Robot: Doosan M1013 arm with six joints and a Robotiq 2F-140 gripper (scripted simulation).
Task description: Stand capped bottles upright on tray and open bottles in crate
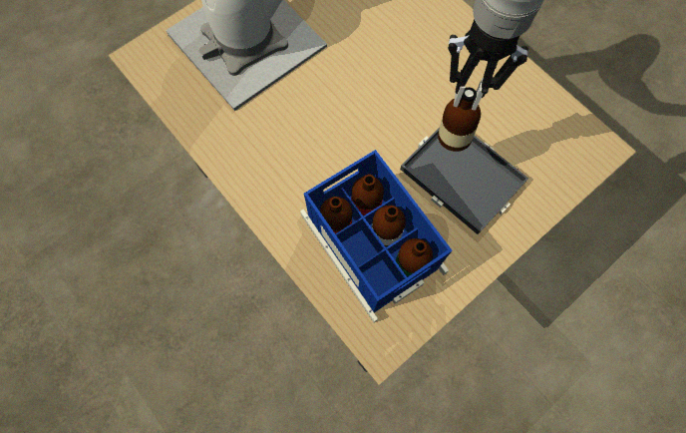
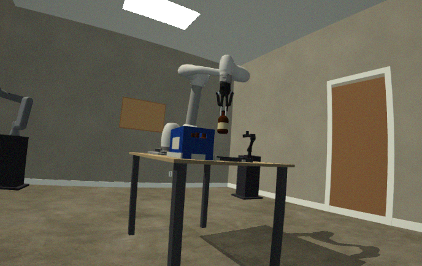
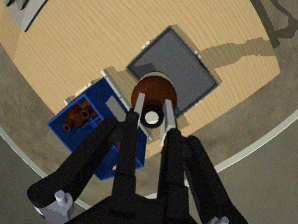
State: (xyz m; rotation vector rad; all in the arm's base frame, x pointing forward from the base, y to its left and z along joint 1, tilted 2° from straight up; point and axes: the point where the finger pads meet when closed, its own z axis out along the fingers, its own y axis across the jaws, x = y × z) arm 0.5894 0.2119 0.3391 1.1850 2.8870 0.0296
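My gripper is shut on the white-capped neck of a brown capped bottle with a cream label. The bottle hangs upright, high above the far end of the dark grey tray. The tray holds nothing. The blue crate stands left of the tray and holds several open brown bottles, such as one open bottle at its far side and another open bottle near its front. Two crate cells are bare.
The wooden table carries the arm's grey base plate at the far left. Another arm on a black pedestal stands by the left wall, and a small stand is behind the table.
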